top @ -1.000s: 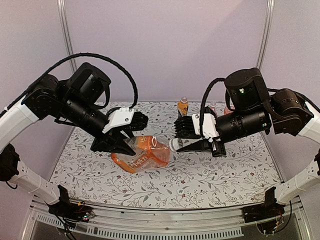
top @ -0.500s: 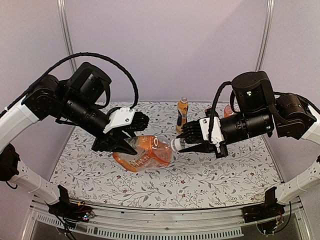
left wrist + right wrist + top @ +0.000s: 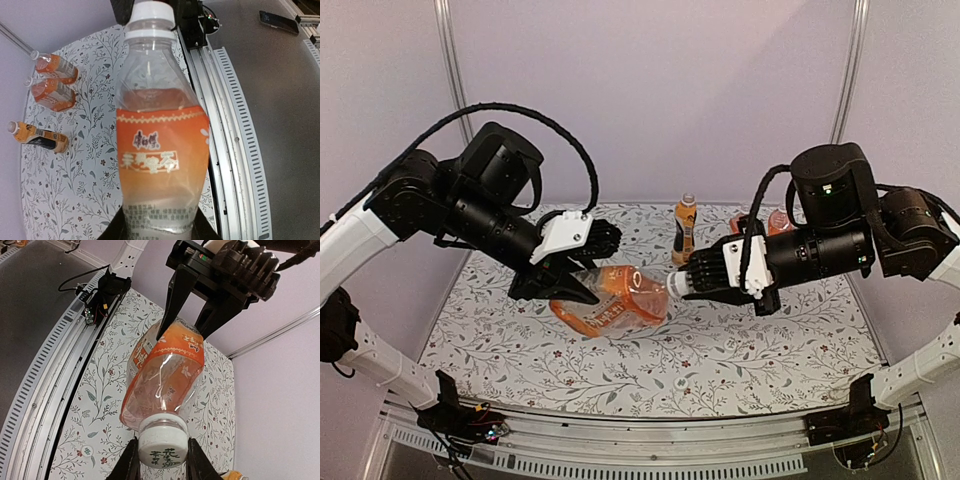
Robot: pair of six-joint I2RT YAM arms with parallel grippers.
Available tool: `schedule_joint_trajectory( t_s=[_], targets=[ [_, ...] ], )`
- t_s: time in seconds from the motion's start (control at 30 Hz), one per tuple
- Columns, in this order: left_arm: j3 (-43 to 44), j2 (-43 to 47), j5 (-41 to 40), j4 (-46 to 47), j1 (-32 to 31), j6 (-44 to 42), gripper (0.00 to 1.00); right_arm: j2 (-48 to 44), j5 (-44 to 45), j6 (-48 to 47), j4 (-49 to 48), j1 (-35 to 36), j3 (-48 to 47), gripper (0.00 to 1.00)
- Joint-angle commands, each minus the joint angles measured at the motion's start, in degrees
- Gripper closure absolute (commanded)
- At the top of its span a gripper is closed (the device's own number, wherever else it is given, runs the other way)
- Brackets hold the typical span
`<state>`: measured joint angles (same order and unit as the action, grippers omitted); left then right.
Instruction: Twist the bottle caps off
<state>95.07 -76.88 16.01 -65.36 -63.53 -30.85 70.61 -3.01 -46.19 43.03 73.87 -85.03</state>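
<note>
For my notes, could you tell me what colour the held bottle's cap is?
The cap is white with green print, clearest in the right wrist view.

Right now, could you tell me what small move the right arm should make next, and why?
Probably twist the right tool to unscrew: it is shut on the white cap, which sits on the neck, while the left tool clamps the bottle body, held sideways above the table.
</note>
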Motion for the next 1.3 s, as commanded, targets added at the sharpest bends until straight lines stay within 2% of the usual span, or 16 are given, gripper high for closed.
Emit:
schedule_joint_trajectory(
  t_s=[0.0, 0.07, 0.27, 0.43, 0.5, 0.63, 0.67, 0.8, 0.83, 0.87, 1.0, 1.13, 1.27],
  targets=[
    [-0.4, 2.93, -0.15, -7.12, 0.07, -1.71, 0.9, 0.51, 13.49, -2.86, 15.22, -0.5, -3.83, 1.0],
    [-0.47, 3.05, -0.48, -7.2, 0.15, -2.03, 0.9, 1.0, 10.8, -3.46, 15.69, -0.56, -5.33, 1.0],
    [-0.54, 2.91, -0.89, -6.14, 0.16, -1.66, 0.91, -0.05, -2.12, -2.96, 9.08, -0.51, -4.24, 1.0],
    [0.65, 2.63, -1.12, -4.84, 0.15, -0.6, 0.91, 3.29, -5.12, -1.07, 5.19, -0.26, -2.77, 0.99],
    [0.98, 2.4, -1.18, -4.58, 0.15, -0.41, 0.91, 4.11, -4.49, -0.55, 3.94, -0.23, -2.72, 0.91],
    [0.66, 2.66, -2.99, -3.89, 0.16, -0.27, 0.91, 3.23, -3.62, 1.8, 0.87, -0.21, -1.37, 0.43],
    [0.46, 2.8, -3.57, -3.63, 0.18, -0.36, 0.91, 2.76, -3.42, 2.4, -0.62, -0.22, -0.73, 0.35],
    [-0.41, 2.96, -6.2, -2.24, 0.25, -0.02, 0.91, -0.18, -2.04, 8.53, -5.06, -0.21, 2.19, 0.18],
    [-0.6, 3.03, -7.1, -1.47, 0.25, 0.12, 0.91, -0.97, -1.65, 10.08, -6.5, -0.21, 3.13, 0.07],
    [-0.89, 3.15, -8.29, -0.54, 0.31, 0.36, 0.91, -1.95, -0.58, 12.58, -8.37, -0.21, 4.11, 0.02],
    [-2.27, 3.62, -16.49, 4.11, 0.25, 0.83, 0.9, -2.14, 7.47, 31.85, -11.5, -0.98, 3.02, 0.01],
    [-3.89, 3.93, -23.52, 8.44, 0.22, -0.08, 0.91, 3.38, 9.79, 66.0, -2.15, -5.32, -6.82, 0.01],
    [-5.04, 4.19, -25.32, 9.92, 0.23, -0.69, 0.91, 4.15, 9.51, 80.12, -1.61, -7.98, -6.04, 0.08]
  ],
)
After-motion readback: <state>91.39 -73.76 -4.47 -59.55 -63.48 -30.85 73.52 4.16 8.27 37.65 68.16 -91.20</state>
